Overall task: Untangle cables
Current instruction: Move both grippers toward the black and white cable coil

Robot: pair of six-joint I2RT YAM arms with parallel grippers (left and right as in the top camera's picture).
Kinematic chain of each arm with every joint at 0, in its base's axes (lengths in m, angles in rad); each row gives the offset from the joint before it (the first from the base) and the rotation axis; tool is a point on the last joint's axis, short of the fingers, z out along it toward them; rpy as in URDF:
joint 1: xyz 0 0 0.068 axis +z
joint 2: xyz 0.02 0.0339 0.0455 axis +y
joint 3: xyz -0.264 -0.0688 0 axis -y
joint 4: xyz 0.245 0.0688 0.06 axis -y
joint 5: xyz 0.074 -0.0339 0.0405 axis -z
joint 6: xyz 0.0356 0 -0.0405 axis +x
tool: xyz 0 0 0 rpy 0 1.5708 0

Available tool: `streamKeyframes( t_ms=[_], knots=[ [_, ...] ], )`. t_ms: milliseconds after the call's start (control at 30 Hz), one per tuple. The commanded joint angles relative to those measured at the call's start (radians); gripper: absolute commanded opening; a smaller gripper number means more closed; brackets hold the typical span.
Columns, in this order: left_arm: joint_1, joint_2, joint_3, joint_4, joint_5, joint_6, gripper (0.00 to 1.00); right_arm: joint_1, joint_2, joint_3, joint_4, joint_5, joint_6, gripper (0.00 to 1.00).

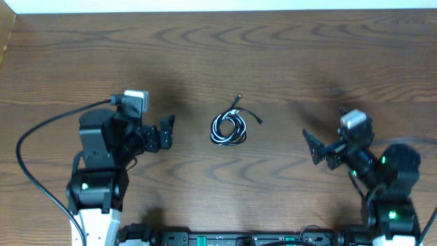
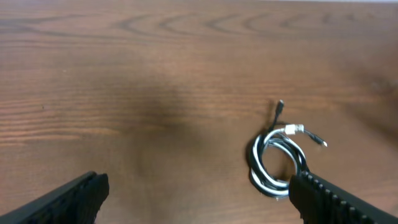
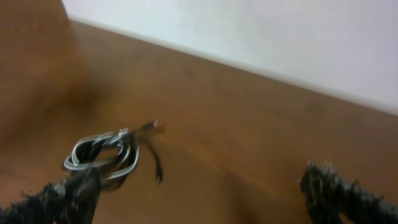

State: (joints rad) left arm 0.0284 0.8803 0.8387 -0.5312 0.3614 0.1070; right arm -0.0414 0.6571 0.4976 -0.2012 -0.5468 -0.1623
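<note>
The black and white cables (image 1: 229,128) lie coiled together in one small bundle at the middle of the wooden table, plug ends sticking out up and right. The bundle also shows in the left wrist view (image 2: 278,160) and in the blurred right wrist view (image 3: 104,155). My left gripper (image 1: 166,132) is open and empty, left of the bundle; its fingers (image 2: 199,198) frame the bare table. My right gripper (image 1: 312,145) is open and empty, right of the bundle; in its own view (image 3: 205,194) the left finger overlaps the coil's edge.
The wooden table (image 1: 287,61) runs to a white wall at the back (image 3: 261,37). A thick black arm cable (image 1: 31,140) loops out on the left. The arm bases stand at the front corners.
</note>
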Motion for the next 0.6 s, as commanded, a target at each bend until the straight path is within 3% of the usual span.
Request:
streamKeyframes(
  t_ms=[0, 300, 467, 567],
  knots=[
    [-0.032, 0.061, 0.121, -0.068, 0.014, 0.085, 0.98, 0.002, 0.119, 0.146, -0.089, -0.013, -0.027, 0.99],
    [-0.12, 0.3, 0.404, -0.269, 0.013, 0.083, 0.98, 0.002, 0.454, 0.554, -0.52, -0.008, -0.157, 0.99],
    [-0.182, 0.431, 0.501, -0.33, 0.014, 0.082, 0.98, 0.002, 0.555, 0.644, -0.56, -0.017, -0.144, 0.99],
    [-0.204, 0.461, 0.5, -0.322, 0.013, 0.075, 0.98, 0.002, 0.576, 0.644, -0.558, -0.024, -0.064, 0.99]
  ],
)
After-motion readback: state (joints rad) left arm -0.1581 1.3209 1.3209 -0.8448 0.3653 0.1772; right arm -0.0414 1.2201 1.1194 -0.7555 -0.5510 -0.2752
